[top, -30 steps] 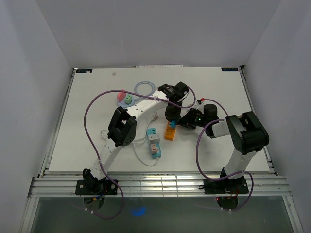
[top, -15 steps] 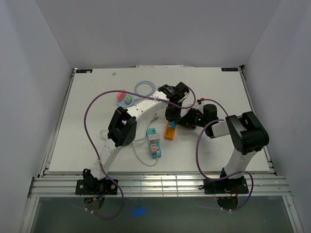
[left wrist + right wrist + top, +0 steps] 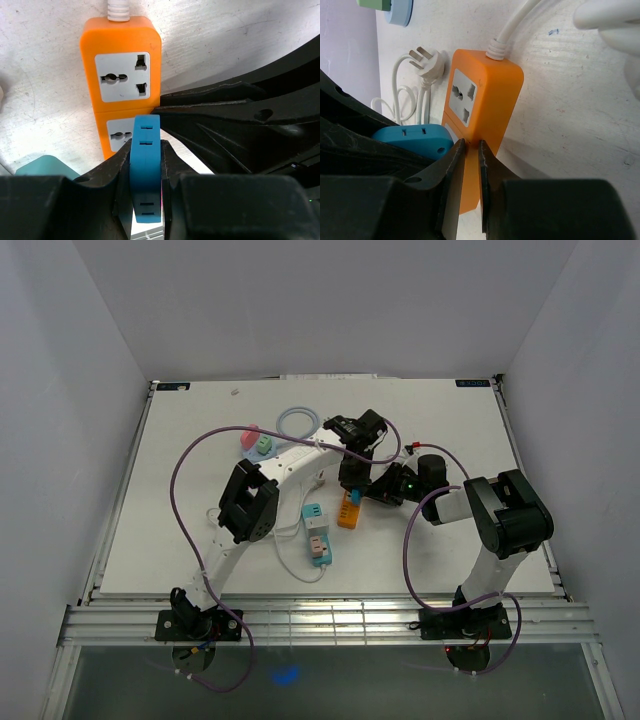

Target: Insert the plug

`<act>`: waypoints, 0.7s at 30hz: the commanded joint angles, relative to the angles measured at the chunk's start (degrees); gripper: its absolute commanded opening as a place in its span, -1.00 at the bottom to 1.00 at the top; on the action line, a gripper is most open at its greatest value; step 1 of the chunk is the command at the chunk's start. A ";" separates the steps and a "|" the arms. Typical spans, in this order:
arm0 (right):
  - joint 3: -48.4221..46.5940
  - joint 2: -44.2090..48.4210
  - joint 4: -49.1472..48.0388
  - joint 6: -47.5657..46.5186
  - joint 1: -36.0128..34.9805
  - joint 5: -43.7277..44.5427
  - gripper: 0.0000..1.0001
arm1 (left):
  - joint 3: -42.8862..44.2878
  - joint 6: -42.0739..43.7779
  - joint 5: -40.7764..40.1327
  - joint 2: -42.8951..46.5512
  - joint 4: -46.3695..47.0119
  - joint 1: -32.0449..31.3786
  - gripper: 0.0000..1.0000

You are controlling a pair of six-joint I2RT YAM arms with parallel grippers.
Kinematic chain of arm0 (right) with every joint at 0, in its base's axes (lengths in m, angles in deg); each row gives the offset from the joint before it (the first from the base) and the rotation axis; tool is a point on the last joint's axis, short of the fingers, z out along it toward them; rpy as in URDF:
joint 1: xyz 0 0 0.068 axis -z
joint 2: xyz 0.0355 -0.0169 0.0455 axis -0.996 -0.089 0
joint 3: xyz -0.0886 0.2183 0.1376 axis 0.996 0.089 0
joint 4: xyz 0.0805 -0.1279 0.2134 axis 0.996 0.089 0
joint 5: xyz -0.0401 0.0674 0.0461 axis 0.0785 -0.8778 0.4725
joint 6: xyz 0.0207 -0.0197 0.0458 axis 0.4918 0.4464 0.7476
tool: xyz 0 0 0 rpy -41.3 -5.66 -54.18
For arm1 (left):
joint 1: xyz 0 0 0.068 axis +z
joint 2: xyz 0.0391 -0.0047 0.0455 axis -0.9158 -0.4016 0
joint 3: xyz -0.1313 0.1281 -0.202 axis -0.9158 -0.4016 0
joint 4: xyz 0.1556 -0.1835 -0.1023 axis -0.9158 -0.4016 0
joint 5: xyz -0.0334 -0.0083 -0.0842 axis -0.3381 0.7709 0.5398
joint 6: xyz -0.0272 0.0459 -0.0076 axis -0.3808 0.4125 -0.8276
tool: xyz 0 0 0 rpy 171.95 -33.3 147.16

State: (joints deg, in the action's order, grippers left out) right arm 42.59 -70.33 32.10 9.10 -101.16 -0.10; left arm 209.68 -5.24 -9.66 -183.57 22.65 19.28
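Near the middle of the bench [image 3: 450, 440], the left gripper [image 3: 145, 162] pinches a blue plug [image 3: 146, 145] between its fingers, right over the lower socket of the orange power strip [image 3: 122, 37]; whether the prongs have entered is hidden. Just beside it, the right gripper [image 3: 469, 150] has its fingers pressed together, tips at the strip's long edge. A loose white plug [image 3: 427, 62] lies beyond the strip.
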 commanded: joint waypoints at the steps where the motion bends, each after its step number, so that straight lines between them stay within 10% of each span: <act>1: 0.48 0.04 1.92 -2.32 -0.95 1.05 -0.59 | -2.55 1.66 -4.84 1.21 -0.08 0.73 -1.00; 21: 3.29 9.80 5.70 -5.57 0.28 5.70 -0.50 | -8.61 3.50 -3.00 2.71 4.40 1.52 -1.00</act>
State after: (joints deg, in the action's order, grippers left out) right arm 44.95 -62.97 37.09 5.43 -101.47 3.60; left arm 203.76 -3.79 -9.23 -180.60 28.05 19.43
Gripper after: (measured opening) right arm 0.243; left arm 0.311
